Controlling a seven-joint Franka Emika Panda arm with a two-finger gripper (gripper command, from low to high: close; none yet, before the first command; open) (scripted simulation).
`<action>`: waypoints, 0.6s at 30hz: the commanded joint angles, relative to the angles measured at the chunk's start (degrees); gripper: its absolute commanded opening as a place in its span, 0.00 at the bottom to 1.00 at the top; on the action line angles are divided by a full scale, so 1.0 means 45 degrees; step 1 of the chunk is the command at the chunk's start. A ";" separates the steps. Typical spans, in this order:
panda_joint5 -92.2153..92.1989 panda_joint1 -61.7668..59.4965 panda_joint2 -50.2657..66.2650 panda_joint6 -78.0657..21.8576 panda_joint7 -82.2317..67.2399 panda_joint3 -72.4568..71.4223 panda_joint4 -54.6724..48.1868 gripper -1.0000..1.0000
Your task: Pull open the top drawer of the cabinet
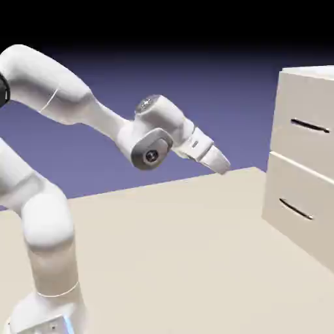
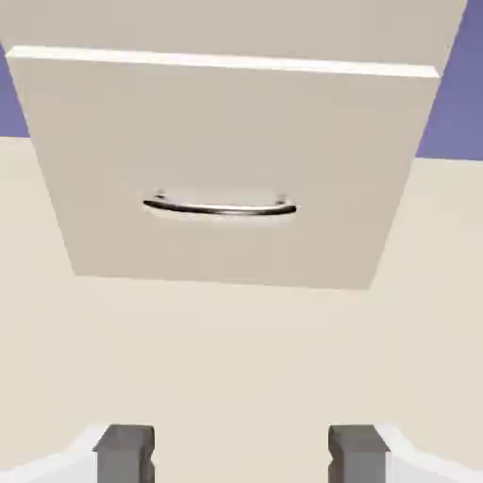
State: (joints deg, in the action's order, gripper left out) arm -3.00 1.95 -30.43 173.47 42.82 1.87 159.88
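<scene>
The cream-beige cabinet (image 1: 312, 73) stands at the exterior view's right. Its top drawer (image 1: 295, 104) is closed flush and carries a thin dark bar handle (image 1: 310, 126). My gripper (image 1: 222, 166) hangs in the air to the left of the cabinet, well apart from it and tilted down toward it. In the hand view the gripper (image 2: 241, 458) is open, its grey fingertips (image 2: 125, 453) wide apart with nothing between them. That view centres on the lower drawer (image 2: 236, 141) and its handle (image 2: 220, 208). Only a strip of the top drawer (image 2: 236, 24) shows above it.
The lower drawer (image 1: 306, 196) with the same kind of handle (image 1: 295, 209) sits under the top one, also closed. The beige table (image 1: 182, 261) stretches between my arm and the cabinet.
</scene>
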 commanded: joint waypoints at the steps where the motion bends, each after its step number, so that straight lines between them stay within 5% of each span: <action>1: -0.0554 0.0232 0.0412 -0.0100 0.0067 0.0346 -0.0207 0.50; 18: -0.9968 0.4174 0.7407 -0.1789 0.1205 0.6217 -0.3715 0.50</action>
State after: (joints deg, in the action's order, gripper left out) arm -47.86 20.61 2.90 165.42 48.24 29.85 143.17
